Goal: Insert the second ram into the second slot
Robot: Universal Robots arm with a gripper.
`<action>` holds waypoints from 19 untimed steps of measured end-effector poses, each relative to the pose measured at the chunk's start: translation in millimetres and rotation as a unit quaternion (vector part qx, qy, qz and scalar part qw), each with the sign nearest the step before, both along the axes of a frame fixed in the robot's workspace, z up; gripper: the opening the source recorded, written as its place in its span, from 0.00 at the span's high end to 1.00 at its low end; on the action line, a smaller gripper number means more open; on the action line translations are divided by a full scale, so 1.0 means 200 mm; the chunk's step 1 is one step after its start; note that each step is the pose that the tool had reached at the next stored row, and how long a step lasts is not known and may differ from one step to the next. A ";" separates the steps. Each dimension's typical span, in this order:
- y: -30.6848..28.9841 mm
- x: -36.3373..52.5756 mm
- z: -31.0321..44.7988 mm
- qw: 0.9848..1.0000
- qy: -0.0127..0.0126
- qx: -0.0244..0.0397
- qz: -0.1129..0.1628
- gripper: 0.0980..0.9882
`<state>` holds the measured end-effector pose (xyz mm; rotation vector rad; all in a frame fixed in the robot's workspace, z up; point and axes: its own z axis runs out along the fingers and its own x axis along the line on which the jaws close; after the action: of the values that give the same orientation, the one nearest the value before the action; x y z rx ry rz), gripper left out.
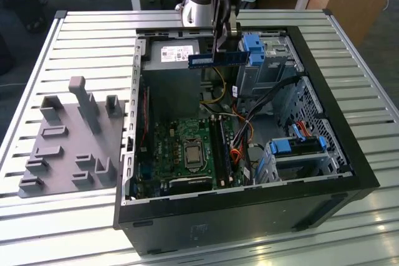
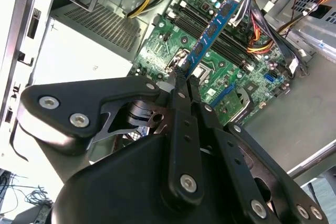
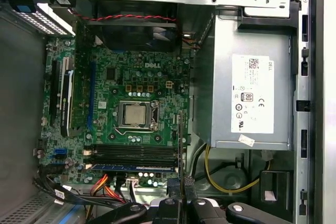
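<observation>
Above the open computer case, second ram in gripper

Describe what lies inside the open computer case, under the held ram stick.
Under the second ram lie the green motherboard and its dark memory slots. The gripper holding it hides part of the board.

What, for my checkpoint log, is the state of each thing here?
second ram, clamped in the jaws, held in the air, not seated.
gripper, shut on the second ram.
computer case, side open, motherboard exposed.
processor, uncovered, no cooler on it.
</observation>
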<state>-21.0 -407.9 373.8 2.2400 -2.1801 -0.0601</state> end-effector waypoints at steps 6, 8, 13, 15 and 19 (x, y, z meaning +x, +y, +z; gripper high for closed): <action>-0.008 0.000 0.000 1.000 0.000 0.000 0.000 0.96; -0.011 0.000 0.000 1.000 0.000 0.000 0.000 0.96; -0.016 0.000 0.000 1.000 0.000 0.000 0.000 0.96; -0.019 0.000 0.000 1.000 0.000 0.000 0.000 0.96; -0.024 0.000 0.000 1.000 0.000 0.000 0.000 0.96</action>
<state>-21.0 -412.7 373.8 2.2400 -2.1801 -0.0601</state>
